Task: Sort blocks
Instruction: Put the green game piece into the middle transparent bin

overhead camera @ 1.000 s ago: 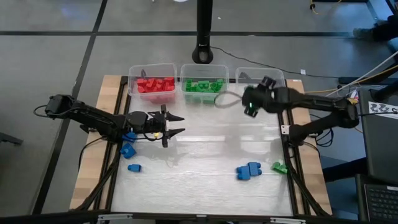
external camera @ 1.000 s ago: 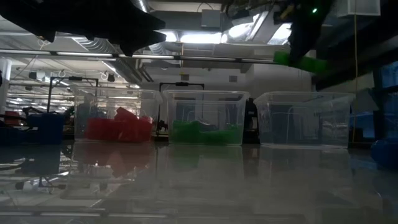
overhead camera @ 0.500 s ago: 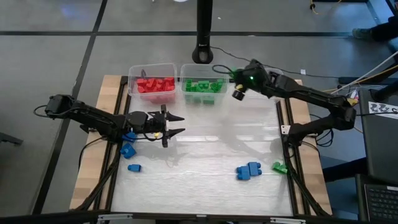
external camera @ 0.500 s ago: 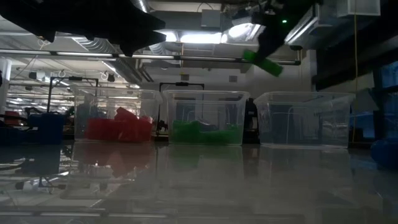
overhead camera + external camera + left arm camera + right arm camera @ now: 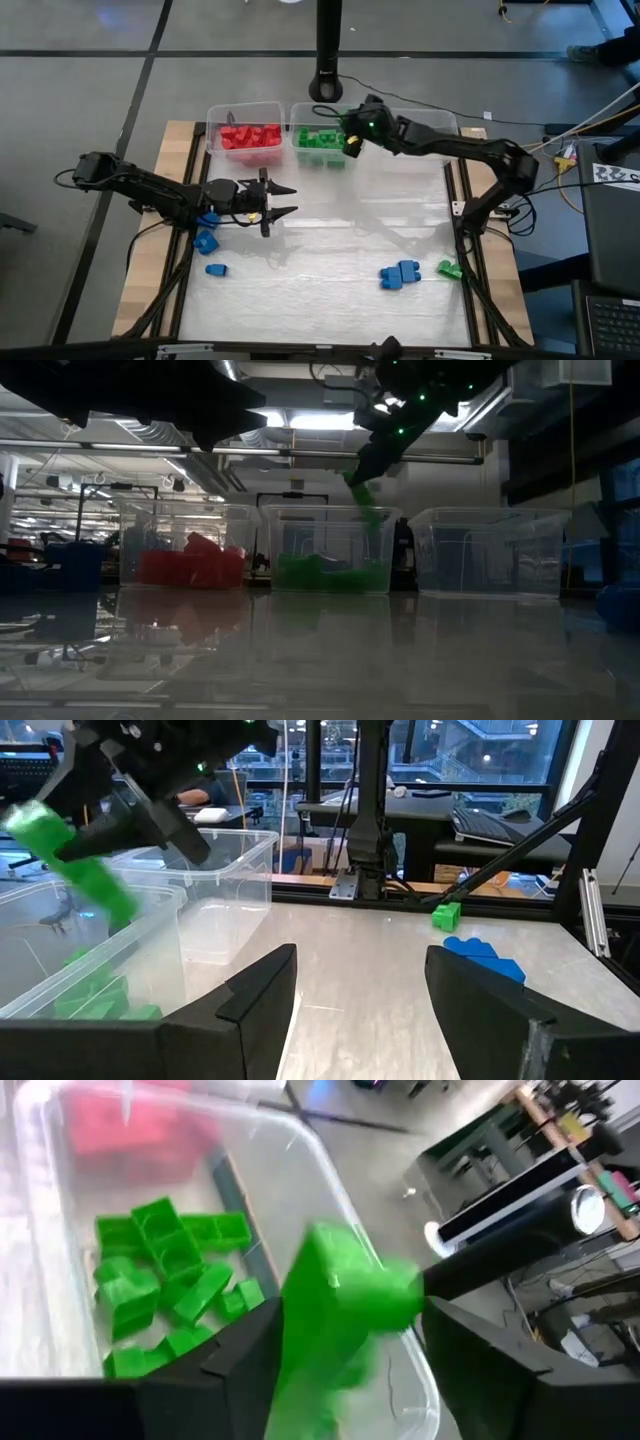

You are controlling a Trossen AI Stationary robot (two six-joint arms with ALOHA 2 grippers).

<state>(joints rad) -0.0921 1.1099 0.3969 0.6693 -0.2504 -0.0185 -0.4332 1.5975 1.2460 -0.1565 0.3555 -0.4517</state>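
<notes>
- Your right hand [image 5: 352, 138] hangs over the middle bin [image 5: 297, 112], a green block [image 5: 340, 1295] blurred between its fingers; pinched or just released, you cannot tell.
- That bin's green pile [image 5: 322, 138] lies directly beneath.
- Left hand [image 5: 283, 199] waits spread above the desk [image 5: 330, 240], empty.

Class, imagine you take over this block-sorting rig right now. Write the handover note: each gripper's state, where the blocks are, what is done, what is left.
Right gripper: over the middle bin, open, a green block dropping from between its fingers.
Left gripper: open, empty, above the table's left side.
Done: red blocks in the left bin, green blocks in the middle bin.
Left: right bin looks empty. On the table: blue blocks by the left arm, a blue cluster and one green block front right.
</notes>
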